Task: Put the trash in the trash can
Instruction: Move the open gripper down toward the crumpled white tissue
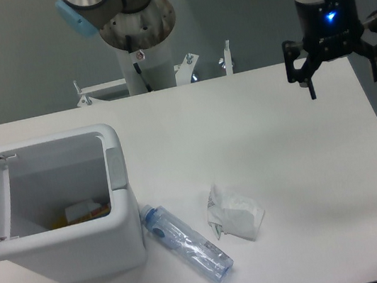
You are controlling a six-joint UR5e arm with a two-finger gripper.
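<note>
White crumpled wrapper (235,214) lies on the table (282,141) just right of the blue-tinted crinkled bottle (186,243), whose capped end touches the open trash can (63,211). Well apart, the gripper (342,81) hangs above the far right edge, fingers spread, empty.

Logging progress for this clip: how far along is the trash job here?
Barely begun. The white boxy plastic bin has its lid open. The crinkled clear plastic bottle with a blue cap and the crumpled white wrapper both lie on the white table. The pincer hangs open and empty, far from both.
</note>
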